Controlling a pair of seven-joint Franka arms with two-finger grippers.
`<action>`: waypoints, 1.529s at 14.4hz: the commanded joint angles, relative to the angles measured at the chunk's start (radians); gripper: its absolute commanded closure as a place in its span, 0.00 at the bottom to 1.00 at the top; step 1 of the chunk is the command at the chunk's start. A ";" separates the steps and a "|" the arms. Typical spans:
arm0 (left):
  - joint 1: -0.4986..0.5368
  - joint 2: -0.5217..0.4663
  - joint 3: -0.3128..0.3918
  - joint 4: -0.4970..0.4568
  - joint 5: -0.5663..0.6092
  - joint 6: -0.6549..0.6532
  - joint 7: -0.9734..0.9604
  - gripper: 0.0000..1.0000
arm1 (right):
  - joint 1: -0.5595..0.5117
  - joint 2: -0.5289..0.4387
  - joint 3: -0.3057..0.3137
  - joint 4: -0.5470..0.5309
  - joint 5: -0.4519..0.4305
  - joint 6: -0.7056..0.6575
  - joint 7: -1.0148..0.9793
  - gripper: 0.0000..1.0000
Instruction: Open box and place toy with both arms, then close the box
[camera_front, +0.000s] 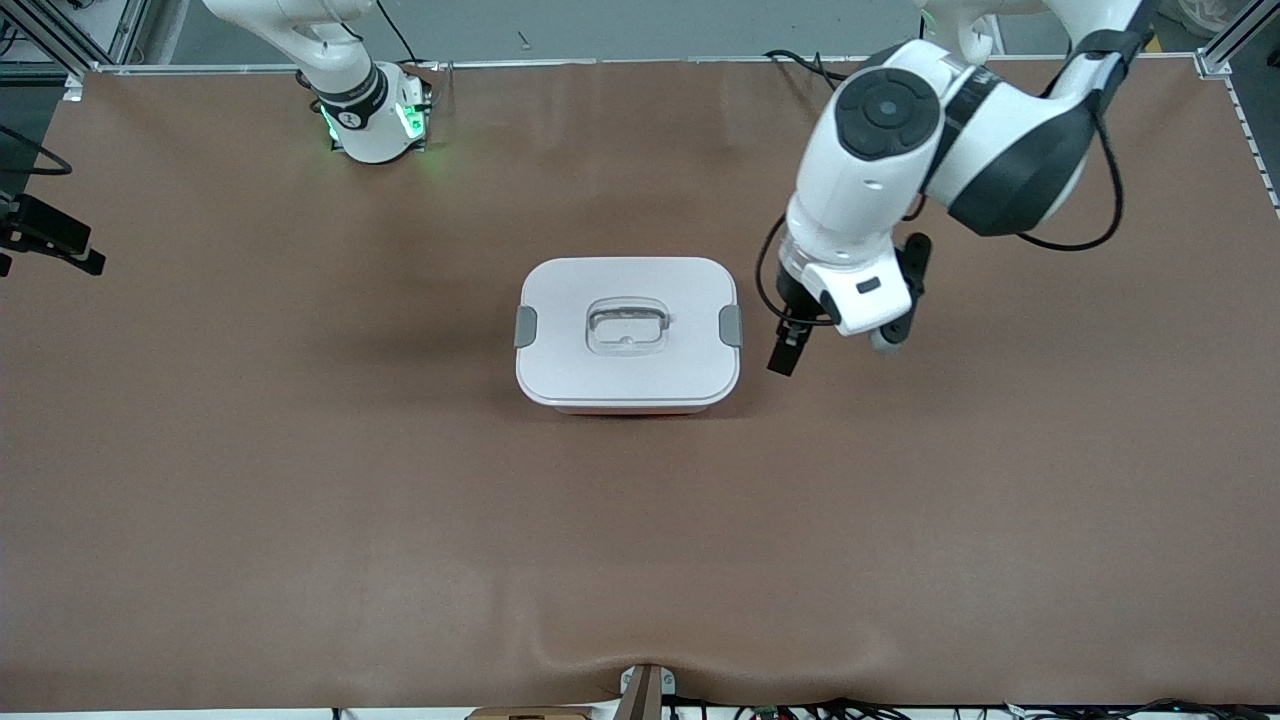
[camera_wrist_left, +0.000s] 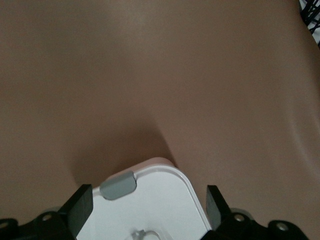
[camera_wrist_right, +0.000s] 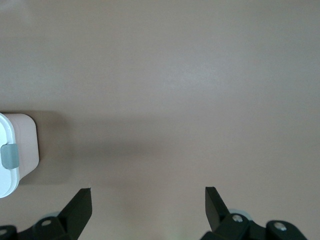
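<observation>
Front view, closed box (camera_front: 628, 340) beside open left claw (camera_front: 835, 350)

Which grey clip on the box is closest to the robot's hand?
The grey clip at the left arm's end of the box; the open left gripper hangs right beside it. The other clip has none nearby.

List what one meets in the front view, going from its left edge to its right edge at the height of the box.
Bare table → grey clip → lid handle → second grey clip → left end effector → bare table again.
</observation>
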 joint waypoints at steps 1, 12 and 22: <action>0.080 -0.022 -0.009 -0.006 -0.035 -0.061 0.245 0.00 | -0.060 0.003 0.042 0.015 0.004 -0.016 -0.008 0.00; 0.338 -0.046 -0.009 0.043 -0.028 -0.179 1.076 0.00 | -0.097 0.004 0.090 0.018 -0.002 -0.013 -0.008 0.00; 0.199 -0.254 0.307 0.014 -0.170 -0.231 1.465 0.00 | -0.106 0.007 0.087 0.018 -0.002 -0.012 -0.011 0.00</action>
